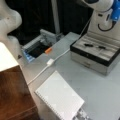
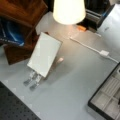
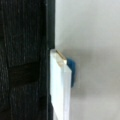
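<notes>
No gripper fingers show in any view. In a front view a white arm link (image 1: 8,21) rises at the left edge. The wrist view looks close at a white slab edge (image 3: 60,85) with a small blue piece (image 3: 72,70) behind it. This slab stands where a black textured surface (image 3: 22,62) meets the grey table (image 3: 92,45). A white spiral notepad (image 1: 60,97) (image 2: 45,53) lies on the table in both front views. Two metal clip-like pieces (image 2: 32,80) stick out from under its lower end.
A black-rimmed compartment tray (image 1: 95,56) (image 2: 105,100) holds small dark items (image 1: 88,45). A white cable with an adapter (image 1: 50,62) (image 2: 104,53) crosses the table near an orange piece (image 1: 48,50) (image 2: 81,28). A wooden shelf (image 1: 12,92) (image 2: 22,15) and a lamp shade (image 2: 68,10) stand nearby.
</notes>
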Available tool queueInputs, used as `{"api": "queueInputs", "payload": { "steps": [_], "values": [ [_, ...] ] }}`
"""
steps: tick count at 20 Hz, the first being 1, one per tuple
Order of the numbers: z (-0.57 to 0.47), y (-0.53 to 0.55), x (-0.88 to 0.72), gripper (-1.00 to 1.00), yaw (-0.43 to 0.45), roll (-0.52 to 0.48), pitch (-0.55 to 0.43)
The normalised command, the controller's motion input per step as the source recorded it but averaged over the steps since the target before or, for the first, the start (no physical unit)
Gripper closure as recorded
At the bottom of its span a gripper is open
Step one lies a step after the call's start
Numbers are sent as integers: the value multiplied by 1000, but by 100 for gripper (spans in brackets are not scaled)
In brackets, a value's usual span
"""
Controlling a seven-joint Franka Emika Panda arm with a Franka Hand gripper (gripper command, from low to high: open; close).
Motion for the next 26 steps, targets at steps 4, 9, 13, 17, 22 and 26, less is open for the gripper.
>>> {"api": "queueInputs", "payload": {
  "steps": [4,9,13,17,22,26],
  "values": [
    [120,-407,-46,-100,208,-413,99],
    [19,-410,-62,-100,182,-297,66],
    [-92,-421,-192,-100,80,-420,-114],
    [-230,-402,-384,-100,13,-604,-140],
    [-302,-359,-488,-100,-54,-535,-131],
    [-206,-321,-470,-100,-97,-324,-160]
  ]
}}
